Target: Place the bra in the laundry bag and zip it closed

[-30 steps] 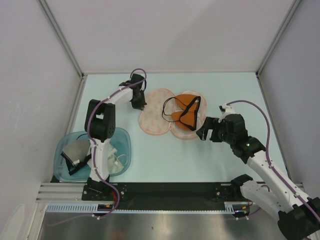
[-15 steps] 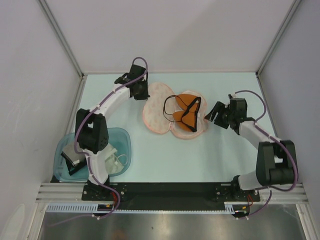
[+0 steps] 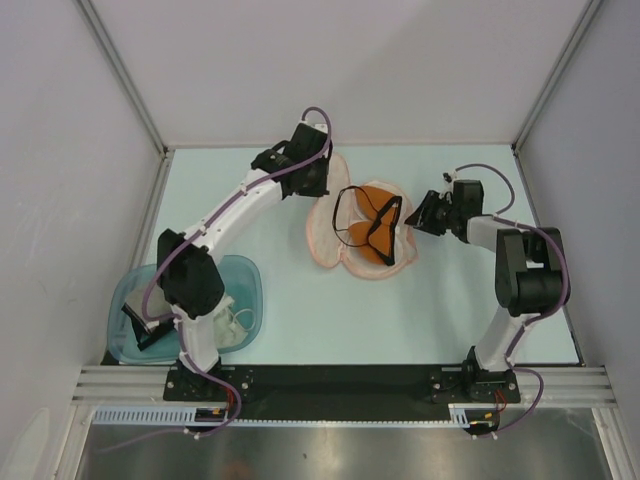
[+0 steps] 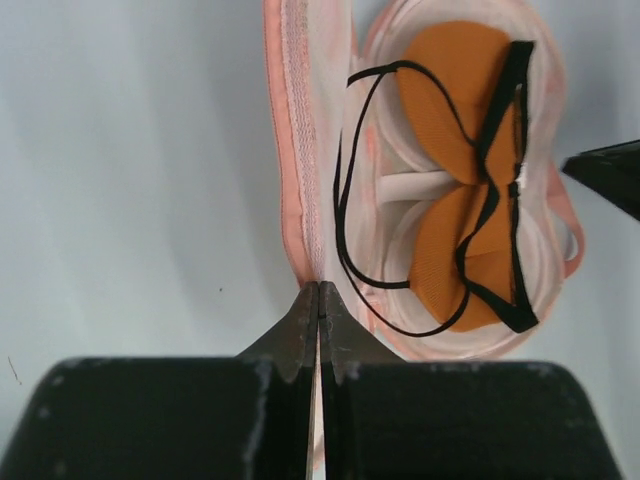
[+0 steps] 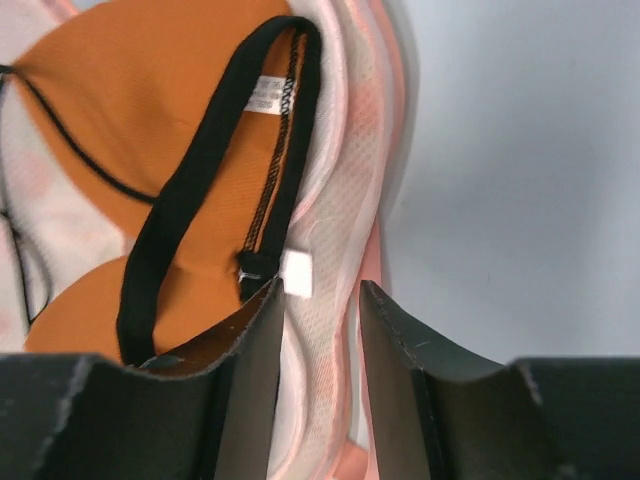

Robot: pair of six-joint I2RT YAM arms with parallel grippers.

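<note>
The peach-pink laundry bag [image 3: 335, 248] lies open mid-table, its left half raised on edge. My left gripper [image 3: 318, 186] is shut on that half's rim; in the left wrist view the jaws [image 4: 318, 292] pinch the pink edge [image 4: 298, 150]. The orange bra [image 3: 375, 205] with black straps rests in the bag's right half, one strap looping over the lining. My right gripper [image 3: 420, 216] is at the bag's right rim. In the right wrist view its jaws [image 5: 320, 295] stand apart astride the mesh rim [image 5: 345, 200], with the bra [image 5: 130, 100] just left of them.
A translucent teal tub [image 3: 130, 300] holding a white garment [image 3: 235, 325] sits at the front left beside the left arm's base. Grey walls enclose the table on three sides. A black rail [image 3: 340, 380] runs along the near edge.
My left gripper has carried the bag's left half up and rightward toward the bra. The right gripper has moved down to the bag's right rim and its jaws have narrowed.
</note>
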